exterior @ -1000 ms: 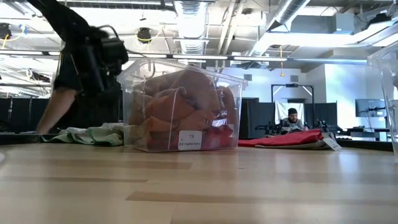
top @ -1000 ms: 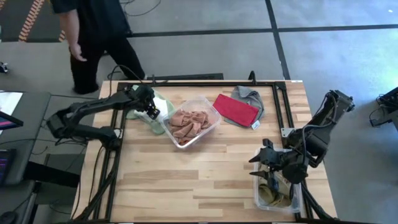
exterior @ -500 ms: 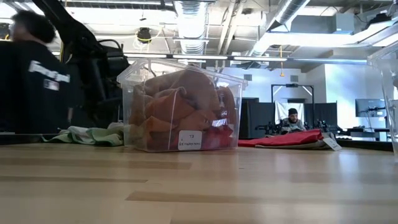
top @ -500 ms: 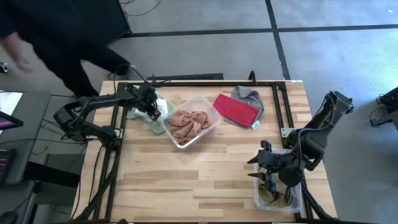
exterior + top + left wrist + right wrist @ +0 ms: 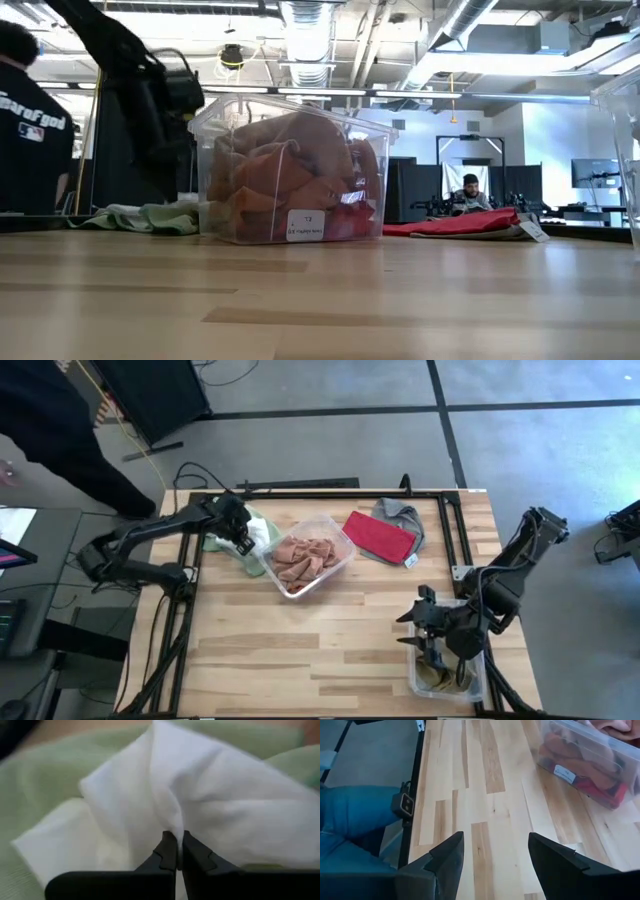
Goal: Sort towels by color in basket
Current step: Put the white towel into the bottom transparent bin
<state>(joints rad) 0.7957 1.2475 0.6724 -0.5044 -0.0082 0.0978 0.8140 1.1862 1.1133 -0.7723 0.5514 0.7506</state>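
From above, the left gripper (image 5: 244, 540) sits at the far left of the table (image 5: 330, 650), down on a heap of pale green towel (image 5: 262, 523) and white cloth beside the clear central bin (image 5: 340, 565), which holds rust-orange towels (image 5: 305, 555); being the loose pile nearest that arm, it is the sensible place to pick from. The red towel (image 5: 380, 536) lies flat over the grey towel (image 5: 402, 515) on the far side of the bin, both unsorted, while the right gripper (image 5: 432, 640) hangs over a second bin (image 5: 412, 665) at the table's right edge with a tan-brown towel (image 5: 436, 674) in it, seemingly parked there after a drop. From table height, the central bin (image 5: 293, 180) stands packed with rust-orange towels (image 5: 280, 175), the pale green towel (image 5: 140, 217) spreads low on the wood at its left under the dark left arm, and the red towel (image 5: 460, 222) lies at its right; a person (image 5: 35, 120) stands beyond the table. The left wrist camera shows the left gripper (image 5: 176, 851) with its fingertips (image 5: 167, 851) pressed together on a raised fold of the white towel (image 5: 215, 815), pinching a ridge so the cloth should lift free of the green one (image 5: 45, 785) beneath. The right wrist camera shows the right gripper (image 5: 495, 855) with fingers (image 5: 447, 852) spread and nothing between them, looking across bare boards toward the central bin (image 5: 590, 765).
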